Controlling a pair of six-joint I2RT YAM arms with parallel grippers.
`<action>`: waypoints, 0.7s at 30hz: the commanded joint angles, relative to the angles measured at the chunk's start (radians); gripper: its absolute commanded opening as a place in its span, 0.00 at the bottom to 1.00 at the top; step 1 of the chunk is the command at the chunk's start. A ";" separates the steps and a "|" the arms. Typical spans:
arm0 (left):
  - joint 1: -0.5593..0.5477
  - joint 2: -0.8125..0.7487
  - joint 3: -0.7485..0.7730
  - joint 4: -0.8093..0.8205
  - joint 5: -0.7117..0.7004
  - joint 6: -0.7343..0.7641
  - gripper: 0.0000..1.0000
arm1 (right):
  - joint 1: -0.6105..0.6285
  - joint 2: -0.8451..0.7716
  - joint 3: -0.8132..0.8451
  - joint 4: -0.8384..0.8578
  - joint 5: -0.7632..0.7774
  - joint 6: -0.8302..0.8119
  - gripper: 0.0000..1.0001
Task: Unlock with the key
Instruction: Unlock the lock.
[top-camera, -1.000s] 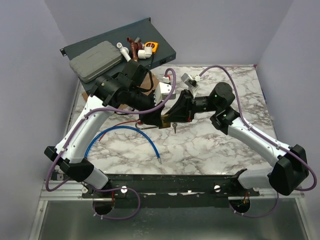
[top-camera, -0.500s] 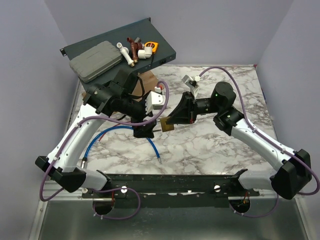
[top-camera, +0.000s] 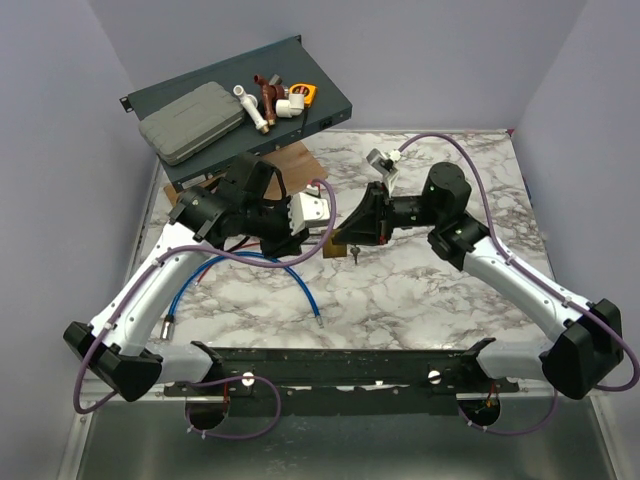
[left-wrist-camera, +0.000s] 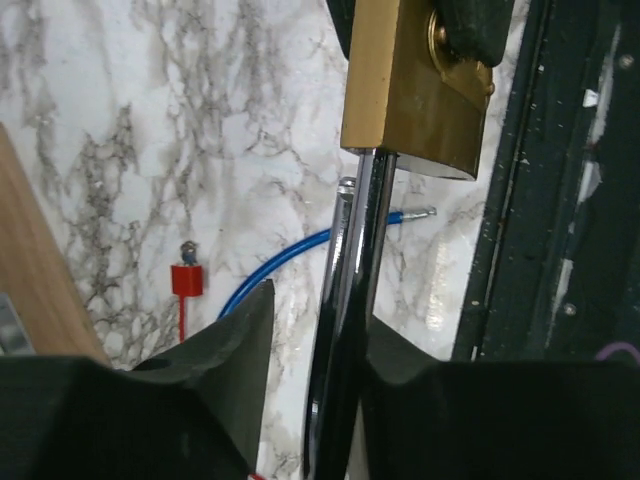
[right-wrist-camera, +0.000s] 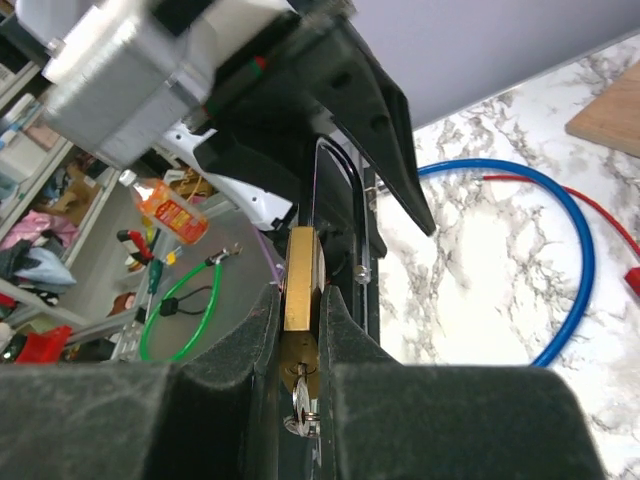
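**Top external view:** Above the marble worktop (top-camera: 420, 290) the two arms meet at a brass padlock (top-camera: 337, 246). The right tool (top-camera: 346, 236) reaches it from the right and the left tool (top-camera: 312, 240) from the left. The key (top-camera: 352, 254) shows as a tiny grey sliver just right of the brass padlock. A blue cable (top-camera: 300, 275) curves on the worktop below and left of the padlock.

**Left wrist view:** The padlock's silver shackle (left-wrist-camera: 348, 300) runs between the left tool's fingers (left-wrist-camera: 235, 360). It lies against one finger, and a strip of marble shows between it and the other. The left tool (left-wrist-camera: 320, 320) is therefore partly open around the shackle, not clamped on it. A black pad of the right tool covers the padlock's far end, so the key is hidden here.

**Right wrist view:** The right tool (right-wrist-camera: 302, 310) is closed tight on the brass padlock (right-wrist-camera: 300, 275), with one finger on each flat face. The key (right-wrist-camera: 302, 405) sits at the padlock's near end, between those fingers. Whether it is fully seated in the keyhole cannot be told.
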 joint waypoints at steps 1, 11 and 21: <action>0.001 -0.030 -0.018 0.150 -0.125 -0.010 0.26 | -0.016 0.010 -0.017 0.011 0.004 0.021 0.01; -0.136 -0.001 -0.260 0.485 -0.535 0.085 0.24 | -0.077 0.162 -0.068 0.200 -0.034 0.291 0.01; -0.168 0.081 -0.300 0.576 -0.622 0.129 0.96 | -0.174 0.239 -0.136 0.207 -0.007 0.363 0.01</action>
